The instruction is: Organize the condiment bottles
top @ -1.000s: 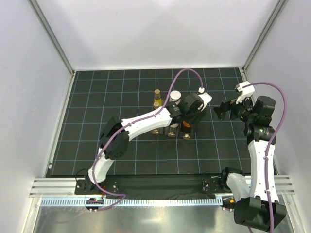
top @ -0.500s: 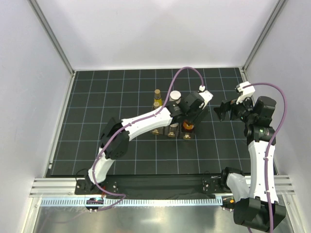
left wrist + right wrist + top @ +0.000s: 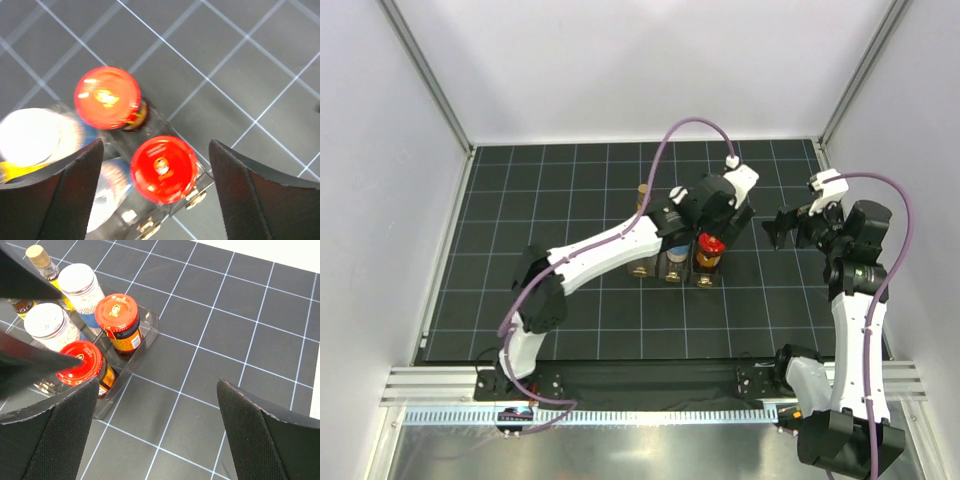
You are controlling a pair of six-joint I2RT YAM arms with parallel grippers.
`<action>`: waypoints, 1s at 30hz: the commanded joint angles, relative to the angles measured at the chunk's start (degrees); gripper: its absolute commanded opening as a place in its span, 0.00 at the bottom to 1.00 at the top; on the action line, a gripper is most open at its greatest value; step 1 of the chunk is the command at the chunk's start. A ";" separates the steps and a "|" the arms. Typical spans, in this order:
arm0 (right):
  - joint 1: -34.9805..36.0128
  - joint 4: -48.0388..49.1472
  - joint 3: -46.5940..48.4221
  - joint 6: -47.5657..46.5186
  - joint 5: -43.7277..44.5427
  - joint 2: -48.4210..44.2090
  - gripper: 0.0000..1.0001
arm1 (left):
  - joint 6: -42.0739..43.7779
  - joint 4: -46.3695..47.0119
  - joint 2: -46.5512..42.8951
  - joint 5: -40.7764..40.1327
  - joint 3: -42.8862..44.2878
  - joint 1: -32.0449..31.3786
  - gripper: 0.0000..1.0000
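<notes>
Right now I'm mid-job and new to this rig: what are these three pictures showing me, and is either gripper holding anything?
You are driving two robot arms bolted at the near edge of a black gridded table. The wide picture looks down from above and behind them. The other two come from a camera on each wrist, so the dark shapes in their lower corners are parts of the arm itself. The left gripper hovers open over a clear rack, directly above one red-capped jar. A second red-capped jar stands next to it in the same slot, with two white-capped bottles alongside and a slim brown-capped bottle beyond. The right gripper is open too, off to the rack's side above bare table. Neither holds anything.
</notes>
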 commanded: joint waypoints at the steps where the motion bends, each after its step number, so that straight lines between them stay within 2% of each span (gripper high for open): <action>1: -0.76 3.07 0.40 1.64 0.06 -1.23 1.00 | 1.27 3.32 -10.21 -6.52 -0.65 0.12 0.86; 4: -1.02 4.65 0.23 4.63 4.18 -2.02 1.00 | 1.54 5.87 -18.63 -13.82 -9.25 0.55 0.97; 5: -1.02 6.05 0.23 7.68 8.45 -2.28 1.00 | 1.45 6.66 -21.01 -15.14 -12.23 0.90 1.00; 8: -1.02 7.29 0.31 11.92 16.56 -3.42 1.00 | -0.30 8.25 -30.77 -17.08 -23.31 4.58 1.00; 9: -1.11 7.47 0.49 12.19 19.19 -3.69 1.00 | -3.36 8.16 -35.92 -16.65 -25.77 6.34 1.00; 12: -1.02 6.77 1.63 11.50 19.84 -3.86 1.00 | -12.39 7.90 -43.95 -8.85 -37.19 18.01 1.00; 13: -1.11 6.51 1.98 10.54 19.23 -4.30 1.00 | -14.79 8.07 -49.02 -6.65 -39.75 25.53 1.00; 14: -1.11 5.81 2.07 9.74 18.52 -4.57 1.00 | -16.29 8.16 -51.07 -3.06 -44.38 29.00 1.00; 16: -1.11 5.45 1.99 8.42 17.82 -5.62 1.00 | -18.49 7.29 -56.68 -1.44 -47.75 37.33 1.00; 19: -1.02 5.01 1.72 8.06 20.00 -6.59 1.00 | -18.94 4.92 -62.05 -0.56 -52.24 45.26 1.00; 22: -1.11 5.10 1.46 9.82 23.86 -7.12 1.00 | -17.72 3.07 -65.58 -3.01 -55.50 50.11 1.00; 24: -1.11 6.06 0.76 13.24 29.66 -7.82 1.00 | -15.87 3.06 -69.27 -8.78 -58.56 50.48 1.00; 28: -1.11 7.12 -1.17 16.76 38.97 -9.84 1.00 | -14.02 4.38 -76.82 -12.16 -64.54 50.48 1.00; 30: -1.11 6.59 -1.18 16.94 40.31 -10.37 1.00 | -13.67 4.30 -79.12 -11.90 -65.69 50.48 1.00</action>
